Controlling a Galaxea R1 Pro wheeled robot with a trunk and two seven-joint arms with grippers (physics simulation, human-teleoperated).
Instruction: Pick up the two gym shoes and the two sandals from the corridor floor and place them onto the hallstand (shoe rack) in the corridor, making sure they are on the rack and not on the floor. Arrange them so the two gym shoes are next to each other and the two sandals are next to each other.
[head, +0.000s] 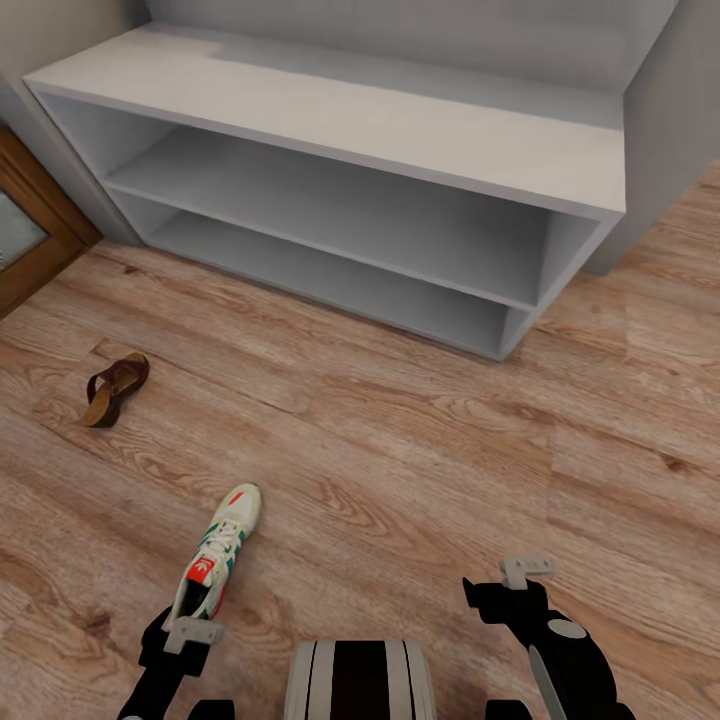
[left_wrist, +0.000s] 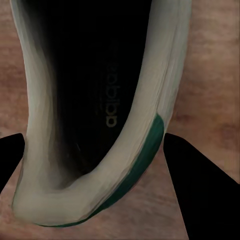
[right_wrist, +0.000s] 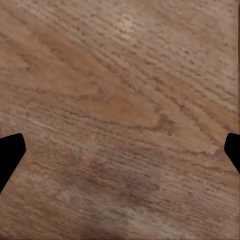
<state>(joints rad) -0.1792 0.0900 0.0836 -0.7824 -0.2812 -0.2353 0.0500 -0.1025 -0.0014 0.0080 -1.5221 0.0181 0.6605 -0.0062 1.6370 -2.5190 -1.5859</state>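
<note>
Wood-grain planks of the corridor floor (head: 420, 440) are seen across most of the head view, light brown throughout. A white hallstand (head: 330, 120) is set in the upper half of that frame, with a flat top and two long open shelf compartments. No shoe is seen on its top or in either compartment.

One gym shoe (head: 218, 553) is found at the lower left of the frame, lying on the floor with its toe pointed toward the hallstand; green stripes and a red-orange tongue patch are visible. One dark brown sandal (head: 115, 388) is seen at the left edge of the frame, well apart from the gym shoe, apparently tipped onto its side on the planks.

The left pincer (head: 190, 632) is placed at the heel of the gym shoe at the bottom left. In the left wrist view the shoe's heel opening (left_wrist: 95, 100) is framed between the two dark fingers (left_wrist: 200, 190), which are spread to either side of it; whether they touch it cannot be told.

The right pincer (head: 527, 570) is seen at the lower right of the head view, above bare floor. In the right wrist view its fingers (right_wrist: 10, 155) are held wide apart over plain planks (right_wrist: 120, 110), with nothing between them.
</note>
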